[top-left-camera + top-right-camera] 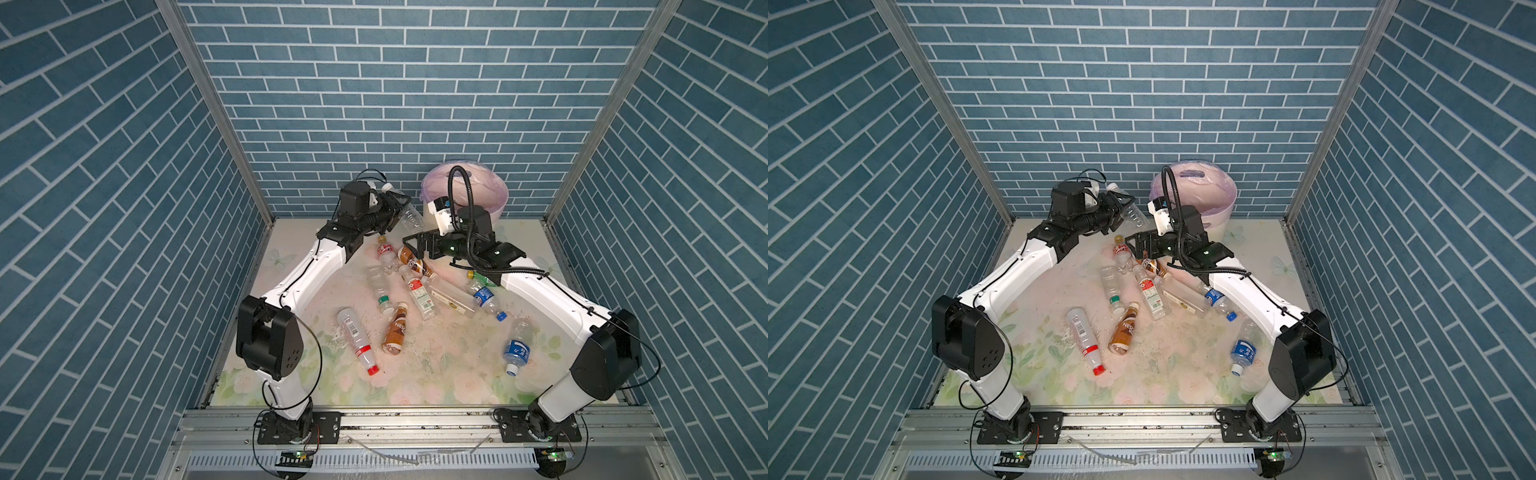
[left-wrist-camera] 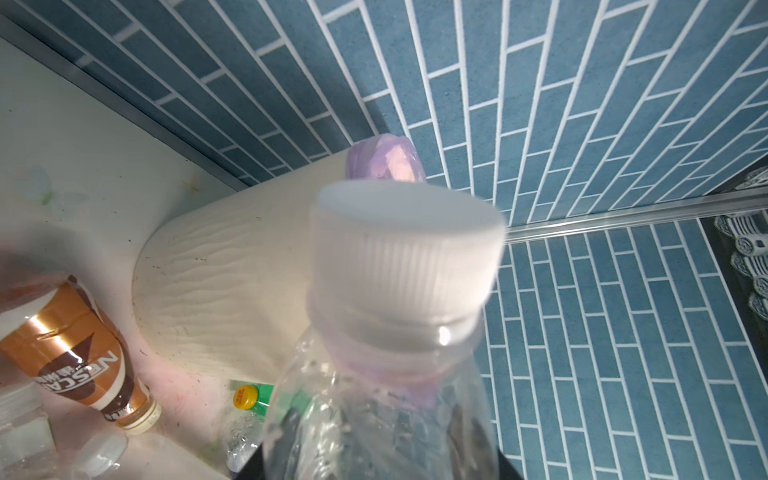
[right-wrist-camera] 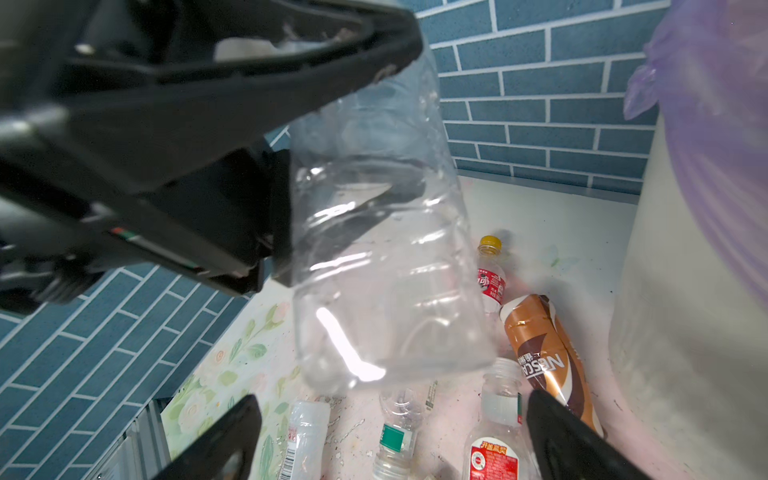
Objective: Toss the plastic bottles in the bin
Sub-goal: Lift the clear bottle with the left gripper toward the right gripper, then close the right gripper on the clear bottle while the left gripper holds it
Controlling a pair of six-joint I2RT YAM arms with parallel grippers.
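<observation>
Plastic bottles: ten on table | one clear bottle clamped by left gripper | right gripper spread wide | one bin

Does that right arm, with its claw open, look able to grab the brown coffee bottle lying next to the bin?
Probably yes. The right gripper is open and empty, close to the brown bottle, and nothing covers it. The clear bottle held by the left gripper hangs nearby, though.

In both top views the right arm covers the front of the bin; in a top view it also hides most of a green bottle. In the left wrist view the clear bottle looms blurred, its body cut off at the edge, hiding most of the left hand.
</observation>
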